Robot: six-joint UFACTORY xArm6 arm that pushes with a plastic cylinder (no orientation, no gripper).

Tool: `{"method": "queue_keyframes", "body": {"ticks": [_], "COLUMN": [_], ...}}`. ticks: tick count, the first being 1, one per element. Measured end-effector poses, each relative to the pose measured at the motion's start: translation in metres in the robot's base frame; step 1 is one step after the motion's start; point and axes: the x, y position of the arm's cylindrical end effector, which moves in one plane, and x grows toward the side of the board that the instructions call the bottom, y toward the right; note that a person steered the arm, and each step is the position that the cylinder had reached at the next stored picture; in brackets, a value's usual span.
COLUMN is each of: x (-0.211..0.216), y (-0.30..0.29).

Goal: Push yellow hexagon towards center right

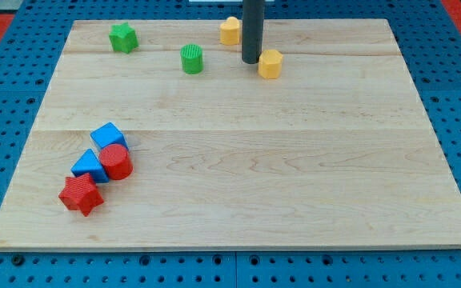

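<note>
Camera view: we noted our tip, a bare rod with no hand to open or close, just left of the yellow hexagon, seemingly touching, near the wooden board's top edge. Another yellow block sat up-left, behind the rod.

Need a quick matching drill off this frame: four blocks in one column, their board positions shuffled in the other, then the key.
Blocks:
1. green star
2. green cylinder
3. red star
4. yellow hexagon

Places:
A. just to the view's right of my tip
B. lowest of the cluster at the view's lower left
C. near the view's top left corner
D. top area, to the view's left of my tip

Pairs: 1-C, 2-D, 3-B, 4-A
</note>
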Motion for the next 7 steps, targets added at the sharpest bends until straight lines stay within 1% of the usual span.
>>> {"method": "queue_keyframes", "body": {"ticks": [1, 2, 3, 4, 5, 6, 7], "x": [0.008, 0.026, 0.03, 0.028, 0.028, 0.036, 0.053], "y": [0.02, 0.041, 0.064, 0.068, 0.099, 0.123, 0.137]}}
